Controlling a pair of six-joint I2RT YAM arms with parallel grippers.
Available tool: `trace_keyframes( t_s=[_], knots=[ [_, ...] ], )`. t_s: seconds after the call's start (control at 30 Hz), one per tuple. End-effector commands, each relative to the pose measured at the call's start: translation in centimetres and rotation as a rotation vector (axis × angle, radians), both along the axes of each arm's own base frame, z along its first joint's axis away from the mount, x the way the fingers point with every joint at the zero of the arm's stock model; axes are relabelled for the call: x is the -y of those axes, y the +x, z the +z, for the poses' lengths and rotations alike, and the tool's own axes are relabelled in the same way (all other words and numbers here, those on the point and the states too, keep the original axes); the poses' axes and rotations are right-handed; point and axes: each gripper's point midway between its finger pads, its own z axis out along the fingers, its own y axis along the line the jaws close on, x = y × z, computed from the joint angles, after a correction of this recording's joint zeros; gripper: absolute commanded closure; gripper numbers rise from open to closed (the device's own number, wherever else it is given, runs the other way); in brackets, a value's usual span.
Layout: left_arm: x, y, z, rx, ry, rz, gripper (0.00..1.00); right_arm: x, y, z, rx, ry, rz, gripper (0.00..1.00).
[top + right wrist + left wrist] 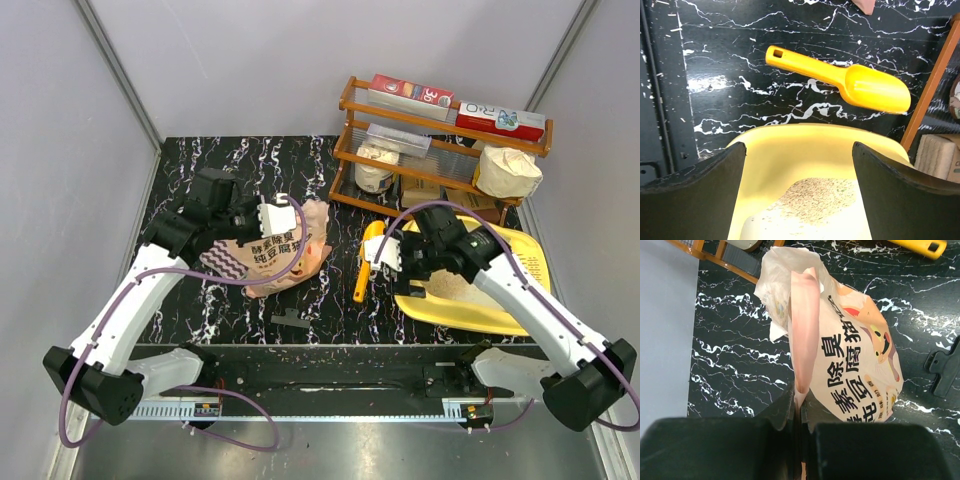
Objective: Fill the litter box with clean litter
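Pinching the top fold of the clean litter bag (855, 355), my left claw (799, 440) is clamped tight; the bag rests on the bench (240, 310), left of the litter box (455, 315). My right claw (799, 150) hangs wide and empty over the box. Lifting by so little film could make the bag slip and spill.

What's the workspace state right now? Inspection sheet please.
Surface: black marbled table.
Job's things: litter box at right, some litter inside; bag left of centre.
Clutter: scoop beside the box; black clip near front edge; loaded rack at back.
Claws: left claw shut on bag; right claw open, empty, over box.
Cables: purple cables loop along both arms.
Surroundings: grey walls.
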Motion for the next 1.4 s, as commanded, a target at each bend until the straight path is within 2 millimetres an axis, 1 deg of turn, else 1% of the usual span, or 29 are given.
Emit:
trace_keyframes(
  t_s=[0.0,0.07,0.1,0.13,0.17,0.2,0.23,0.27,0.3,0.33,0.37,0.4,0.43,0.47,0.5,0.53,0.63,0.67,0.73,0.77,0.93,1.07,1.13,1.17,1.23,1.27,1.3,1.33,1.37],
  knots=[
    [1.6,1.1,7.2,0.236,-0.176,-0.033,1.00,-0.5,-0.1,2.0,-0.064,0.064,-0.125,0.08],
    [1.8,1.0,7.0,0.216,-0.194,-0.029,1.00,-1.9,1.3,2.5,-0.096,0.115,-0.191,0.09],
    [2.0,1.0,7.1,0.199,-0.217,-0.017,1.00,-3.2,2.6,4.5,-0.096,0.197,-0.249,0.09],
    [2.1,1.0,7.0,0.183,-0.232,-0.010,1.00,-4.3,3.2,5.5,-0.115,0.243,-0.263,0.09],
    [2.2,0.9,6.8,0.164,-0.249,0.000,1.00,-5.4,4.0,5.2,-0.164,0.259,-0.283,0.09],
    [2.4,0.9,6.8,0.129,-0.285,0.026,1.00,-6.7,4.9,7.6,-0.170,0.330,-0.296,0.10],
    [2.5,0.9,6.5,0.103,-0.304,0.047,1.00,-8.0,5.0,8.6,-0.206,0.379,-0.268,0.10],
    [2.4,1.0,5.6,0.067,-0.313,0.072,0.96,-9.1,5.9,8.3,-0.241,0.392,-0.271,0.10],
    [2.5,1.1,5.1,0.032,-0.331,0.097,0.86,-10.4,7.0,10.3,-0.247,0.466,-0.292,0.11],
    [2.5,1.1,4.7,0.015,-0.332,0.107,0.80,-11.3,7.7,10.8,-0.271,0.496,-0.306,0.11],
    [2.5,1.0,4.2,-0.001,-0.332,0.112,0.76,-12.2,9.0,9.9,-0.311,0.498,-0.343,0.13],
    [2.5,1.0,4.2,-0.017,-0.347,0.126,0.68,-13.1,10.1,11.8,-0.330,0.559,-0.388,0.15],
    [2.4,1.2,4.2,-0.017,-0.352,0.150,0.65,-13.5,11.3,11.8,-0.341,0.570,-0.443,0.16],
    [2.2,1.4,4.1,-0.015,-0.354,0.166,0.63,-14.3,12.5,10.5,-0.386,0.558,-0.495,0.18],
    [2.0,1.6,4.3,-0.006,-0.356,0.181,0.61,-14.8,13.5,11.9,-0.411,0.604,-0.544,0.20],
    [1.7,1.9,4.2,0.005,-0.344,0.202,0.57,-15.4,13.8,12.1,-0.429,0.618,-0.553,0.20],
    [1.0,2.3,3.9,0.026,-0.313,0.228,0.55,-16.7,14.9,11.9,-0.451,0.658,-0.570,0.21],
    [0.9,2.3,3.8,0.028,-0.305,0.231,0.55,-17.2,15.4,11.2,-0.459,0.649,-0.589,0.21],
    [0.7,2.3,3.8,0.033,-0.295,0.232,0.54,-17.7,15.9,10.4,-0.469,0.639,-0.632,0.22],
    [0.7,2.4,3.4,0.030,-0.286,0.235,0.53,-18.0,16.3,9.4,-0.476,0.622,-0.647,0.22],
    [-0.2,3.3,2.8,0.046,-0.256,0.283,0.49,-18.3,15.6,6.7,-0.473,0.533,-0.684,0.23],
    [-0.5,3.9,1.9,0.012,-0.227,0.308,0.51,-17.8,15.2,4.7,-0.445,0.469,-0.723,0.26],
    [-0.5,4.1,1.9,0.010,-0.221,0.308,0.56,-17.2,15.6,4.3,-0.415,0.459,-0.761,0.35],
    [-0.4,4.1,1.5,0.009,-0.199,0.288,0.57,-16.9,15.7,4.1,-0.404,0.450,-0.773,0.46],
    [0.2,4.0,1.7,0.003,-0.196,0.250,0.68,-16.5,16.0,4.3,-0.380,0.450,-0.787,0.54],
    [0.4,3.9,1.2,-0.014,-0.176,0.227,0.75,-16.4,16.0,4.6,-0.368,0.452,-0.786,0.57],
    [0.7,3.9,1.1,-0.029,-0.170,0.210,0.80,-16.3,16.0,4.7,-0.364,0.454,-0.783,0.64],
    [1.4,3.6,1.9,-0.034,-0.190,0.165,0.88,-16.3,15.9,4.9,-0.361,0.457,-0.778,0.68],
    [1.8,3.5,1.4,-0.066,-0.179,0.146,0.91,-16.2,15.8,5.1,-0.357,0.458,-0.774,0.72]
  ],
)
